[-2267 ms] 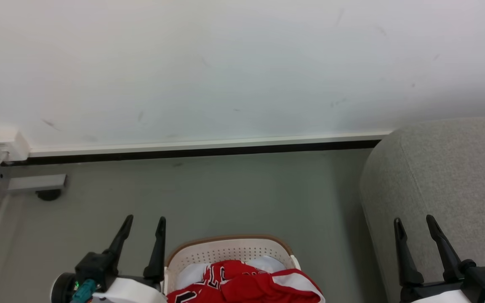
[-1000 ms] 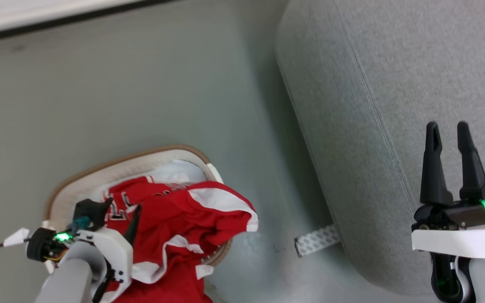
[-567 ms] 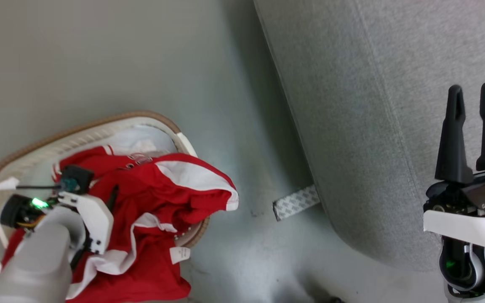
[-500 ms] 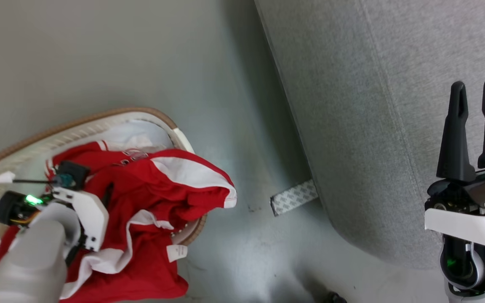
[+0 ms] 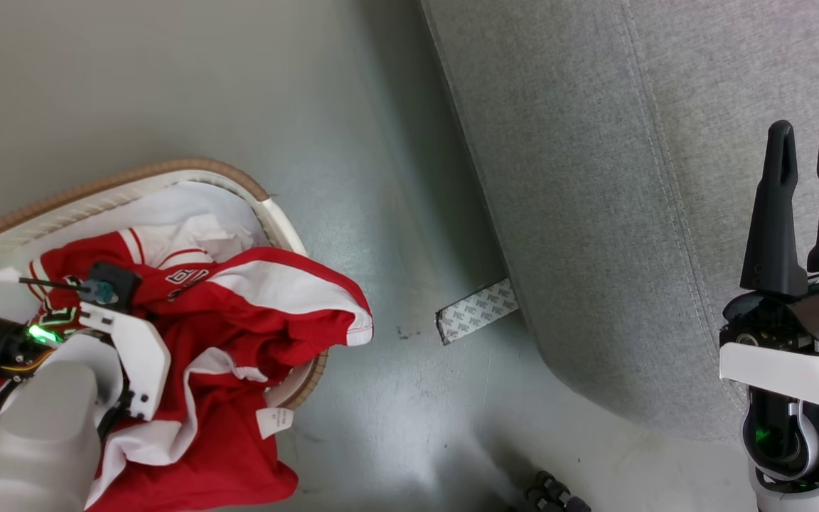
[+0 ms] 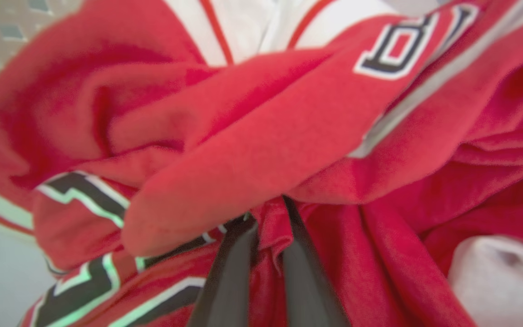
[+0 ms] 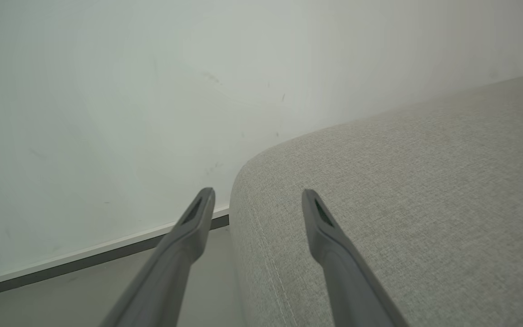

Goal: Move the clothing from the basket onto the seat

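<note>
The red jersey [image 5: 267, 313] with white trim is bunched in the cream basket [image 5: 132, 174] at the lower left and spills over its near rim. My left gripper [image 6: 268, 215] is sunk into the jersey [image 6: 261, 150], its two dark fingers close together and pinching a red fold. In the head view its fingertips are buried under cloth and the white wrist housing [image 5: 132, 348] shows. My right gripper [image 5: 807, 128] stands open over the grey seat [image 5: 594, 178], holding nothing. Its fingers frame the seat's rounded edge [image 7: 402, 181].
A pale white cloth [image 5: 175, 206] lies in the basket under the jersey. A grey patterned strip [image 5: 477, 311] lies on the floor at the seat's foot. A dark ribbed object [image 5: 552, 492] sits at the bottom edge. A white wall with a dark baseboard [image 7: 107, 255] stands beyond the seat.
The head camera has tilted down and swung, so the whole picture shifted. My left gripper, open beside the basket earlier, has gone down into the jersey and closed on it. The right gripper stays open.
</note>
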`<state>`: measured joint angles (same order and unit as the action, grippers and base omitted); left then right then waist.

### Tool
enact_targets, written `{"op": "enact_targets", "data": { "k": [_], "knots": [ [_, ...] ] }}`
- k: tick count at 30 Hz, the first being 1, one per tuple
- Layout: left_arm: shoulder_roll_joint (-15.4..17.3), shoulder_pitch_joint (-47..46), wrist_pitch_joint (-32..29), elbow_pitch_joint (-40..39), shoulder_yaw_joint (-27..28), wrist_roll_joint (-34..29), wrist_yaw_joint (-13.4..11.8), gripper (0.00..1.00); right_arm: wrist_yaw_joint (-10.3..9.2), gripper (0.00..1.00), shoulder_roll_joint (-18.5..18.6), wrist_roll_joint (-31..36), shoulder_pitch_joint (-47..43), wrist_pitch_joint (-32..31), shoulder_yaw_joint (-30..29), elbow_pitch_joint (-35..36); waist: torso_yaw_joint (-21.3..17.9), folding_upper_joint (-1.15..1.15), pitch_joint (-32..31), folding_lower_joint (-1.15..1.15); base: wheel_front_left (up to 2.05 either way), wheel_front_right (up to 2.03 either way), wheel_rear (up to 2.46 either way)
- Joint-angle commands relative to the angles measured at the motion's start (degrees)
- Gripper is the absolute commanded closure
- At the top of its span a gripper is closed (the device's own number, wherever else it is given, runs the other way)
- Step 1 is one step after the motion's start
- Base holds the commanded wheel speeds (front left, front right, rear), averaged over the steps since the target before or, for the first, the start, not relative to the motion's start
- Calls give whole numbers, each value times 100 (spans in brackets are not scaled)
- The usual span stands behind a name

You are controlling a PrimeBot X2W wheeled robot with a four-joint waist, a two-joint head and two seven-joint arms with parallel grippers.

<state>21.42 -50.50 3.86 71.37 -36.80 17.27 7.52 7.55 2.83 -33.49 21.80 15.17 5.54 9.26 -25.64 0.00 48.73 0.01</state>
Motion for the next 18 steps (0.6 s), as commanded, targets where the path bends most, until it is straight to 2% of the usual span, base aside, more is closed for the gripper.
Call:
{"op": "enact_targets", "data": {
  "k": [1, 9, 18],
  "knots": [
    [38, 17, 19, 26, -30, 60, -9, 100, -12, 0, 11, -21, 28, -2, 4, -29, 3, 0, -31, -1, 0, 0, 0],
    [-201, 135, 262, 34, -208, 398, -9, 100, -12, 0, 12, 140, -42, -2, -48, -154, 183, 0, -452, -1, 0, 0, 0],
    [-760, 557, 915, -235, -345, 1023, -9, 100, -12, 0, 16, 745, -302, -2, -157, -440, 842, 0, -1738, -1, 0, 0, 0]
  ]
}}
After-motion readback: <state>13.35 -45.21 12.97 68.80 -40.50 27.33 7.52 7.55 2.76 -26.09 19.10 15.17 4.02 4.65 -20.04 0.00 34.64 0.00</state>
